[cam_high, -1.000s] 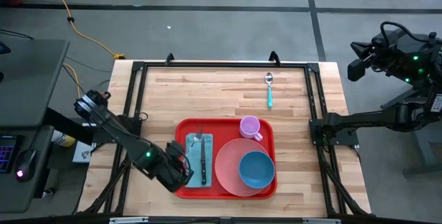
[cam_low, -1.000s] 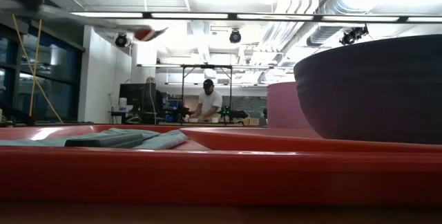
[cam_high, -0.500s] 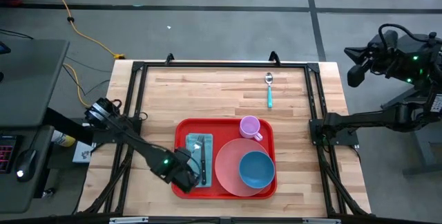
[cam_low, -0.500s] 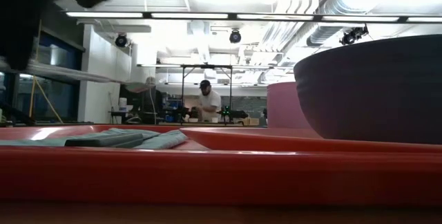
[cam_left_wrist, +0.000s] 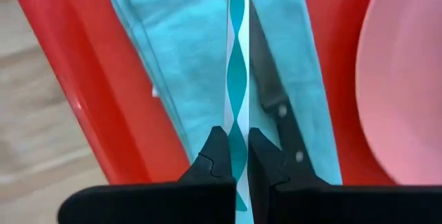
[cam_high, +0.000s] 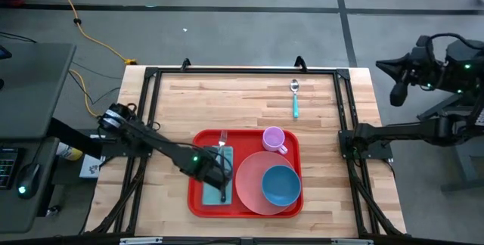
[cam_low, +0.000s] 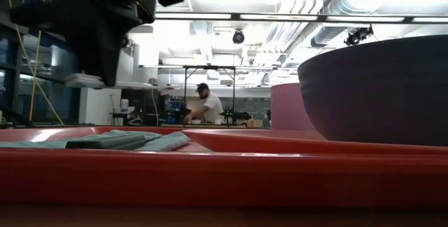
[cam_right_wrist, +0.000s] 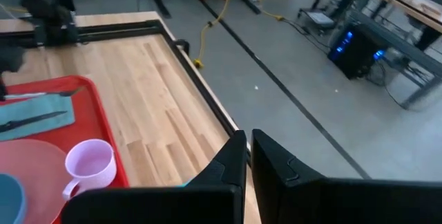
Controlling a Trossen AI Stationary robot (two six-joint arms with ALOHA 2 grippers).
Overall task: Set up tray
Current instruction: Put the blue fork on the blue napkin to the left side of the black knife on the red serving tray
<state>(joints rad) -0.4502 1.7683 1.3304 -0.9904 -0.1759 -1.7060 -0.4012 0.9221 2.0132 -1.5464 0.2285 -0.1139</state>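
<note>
Over one tray (cam_high: 198, 200), left end effector (cam_left_wrist: 235, 156) clamps one fork (cam_left_wrist: 235, 79).

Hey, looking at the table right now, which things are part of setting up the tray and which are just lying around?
Part of the job:
tray
napkin
knife
fork in left gripper
plate
bowl
mug
spoon

Lying about:
yellow cable

One tray (cam_high: 198, 143), plate (cam_high: 248, 183), bowl (cam_high: 280, 185), mug (cam_high: 274, 138), napkin (cam_high: 209, 193) — one spoon (cam_high: 295, 97), knife (cam_left_wrist: 273, 99), fork (cam_left_wrist: 236, 79).
</note>
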